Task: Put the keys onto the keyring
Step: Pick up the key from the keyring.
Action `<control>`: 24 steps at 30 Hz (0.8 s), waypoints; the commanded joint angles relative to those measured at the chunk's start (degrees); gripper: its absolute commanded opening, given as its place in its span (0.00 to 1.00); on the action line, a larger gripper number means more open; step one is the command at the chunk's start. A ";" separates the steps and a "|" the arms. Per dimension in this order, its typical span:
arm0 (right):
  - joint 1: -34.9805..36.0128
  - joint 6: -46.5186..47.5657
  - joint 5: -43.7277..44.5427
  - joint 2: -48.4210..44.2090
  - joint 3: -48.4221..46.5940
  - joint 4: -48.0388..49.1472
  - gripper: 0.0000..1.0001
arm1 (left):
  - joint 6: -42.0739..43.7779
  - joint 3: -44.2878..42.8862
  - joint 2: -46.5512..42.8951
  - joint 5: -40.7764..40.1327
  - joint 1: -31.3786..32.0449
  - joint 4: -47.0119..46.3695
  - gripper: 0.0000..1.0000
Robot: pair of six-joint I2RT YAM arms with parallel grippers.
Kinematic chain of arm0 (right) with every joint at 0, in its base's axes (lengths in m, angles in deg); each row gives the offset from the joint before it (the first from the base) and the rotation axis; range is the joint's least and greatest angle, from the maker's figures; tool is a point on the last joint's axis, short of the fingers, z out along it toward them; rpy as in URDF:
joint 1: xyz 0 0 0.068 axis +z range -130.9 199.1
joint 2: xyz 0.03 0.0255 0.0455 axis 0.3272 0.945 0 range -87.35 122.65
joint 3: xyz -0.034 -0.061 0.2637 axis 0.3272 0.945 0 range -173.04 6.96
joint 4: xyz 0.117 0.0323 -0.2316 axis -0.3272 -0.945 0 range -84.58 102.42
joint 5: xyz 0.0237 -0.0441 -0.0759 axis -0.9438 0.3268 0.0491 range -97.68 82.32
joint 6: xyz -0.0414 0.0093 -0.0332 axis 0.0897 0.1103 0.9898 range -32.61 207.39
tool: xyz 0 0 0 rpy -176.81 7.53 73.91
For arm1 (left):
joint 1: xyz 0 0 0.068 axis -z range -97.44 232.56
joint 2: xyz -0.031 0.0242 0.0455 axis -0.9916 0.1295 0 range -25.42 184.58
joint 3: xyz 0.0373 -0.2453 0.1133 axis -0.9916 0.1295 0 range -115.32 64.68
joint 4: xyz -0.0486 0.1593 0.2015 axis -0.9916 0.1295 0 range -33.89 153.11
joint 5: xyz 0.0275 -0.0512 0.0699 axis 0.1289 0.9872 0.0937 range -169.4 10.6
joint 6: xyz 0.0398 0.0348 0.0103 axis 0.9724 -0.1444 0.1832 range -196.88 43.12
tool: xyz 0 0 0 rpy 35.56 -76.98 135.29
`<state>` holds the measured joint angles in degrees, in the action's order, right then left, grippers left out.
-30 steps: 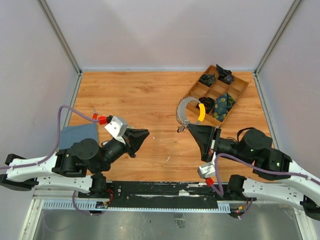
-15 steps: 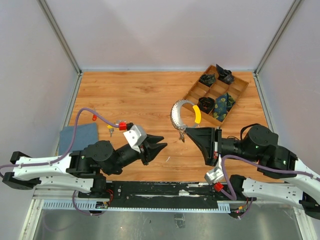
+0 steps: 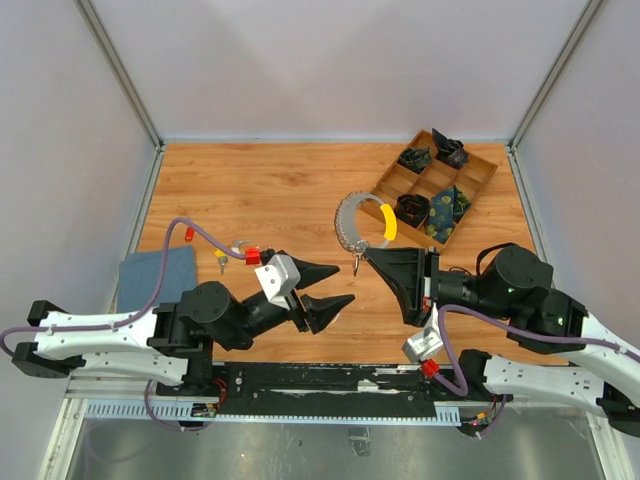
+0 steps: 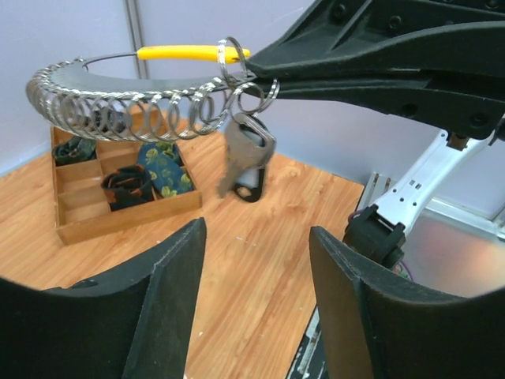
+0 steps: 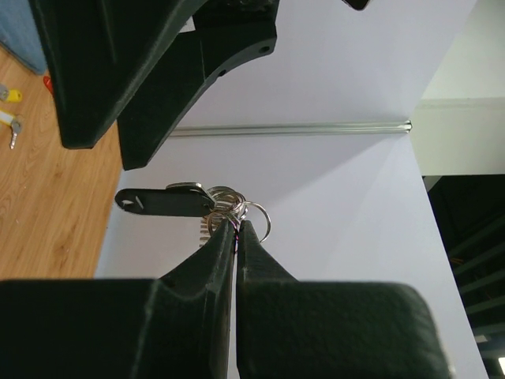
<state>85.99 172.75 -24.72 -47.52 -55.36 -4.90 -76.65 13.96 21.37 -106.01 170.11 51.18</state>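
Note:
My right gripper is shut on the keyring, a silver wire loop with a yellow sleeve, and holds it above the table. In the left wrist view the keyring carries several small rings, and one silver key and a black tag hang from it at the right gripper's tip. My left gripper is open and empty, just left of and below that hanging key, apart from it. Loose keys lie far left: a yellow-headed one, a white-headed one and a red-headed one.
A wooden compartment tray with dark rolled fabric bundles stands at the back right, just behind the keyring. A blue cloth lies at the left edge. Grey walls close in three sides.
My left arm has swung right towards the keyring and its jaws have opened wide. My right gripper has shifted the keyring slightly left and nearer the left gripper.

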 commanded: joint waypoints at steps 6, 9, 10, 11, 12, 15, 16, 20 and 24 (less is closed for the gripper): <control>0.91 -3.76 2.71 1.33 1.10 9.00 0.01 | 4.76 0.44 3.46 -2.33 0.15 -8.93 0.65; 1.12 -4.59 3.01 1.51 1.36 9.75 0.00 | 6.26 0.68 3.99 -5.01 0.12 -11.13 0.65; 1.21 -4.81 3.18 1.56 1.62 10.07 0.01 | 6.76 0.75 4.20 -5.93 0.14 -11.93 0.65; 1.28 -5.00 3.27 1.56 1.73 10.33 0.01 | 7.13 0.79 4.41 -7.02 0.15 -12.82 0.65; 1.31 -5.16 3.32 1.62 1.81 10.56 0.01 | 7.60 0.87 4.66 -7.93 0.12 -13.58 0.65; 1.56 -5.68 3.41 1.76 1.99 11.06 0.01 | 8.85 1.10 5.28 -10.80 0.13 -15.46 0.64; 1.62 -5.79 3.56 1.74 2.03 11.20 0.01 | 9.10 1.19 5.45 -11.74 0.10 -15.96 0.64; 1.90 -6.19 3.59 1.82 2.17 11.51 0.01 | 9.88 1.62 5.64 -13.63 0.16 -17.83 0.58; 2.16 -6.36 3.87 1.92 2.44 11.70 0.01 | 10.50 2.02 5.26 -13.43 0.14 -19.74 0.48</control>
<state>87.30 167.61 -21.35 -45.36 -53.44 2.90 -67.64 15.41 27.03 -117.31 170.13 36.65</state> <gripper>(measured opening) 0.015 0.522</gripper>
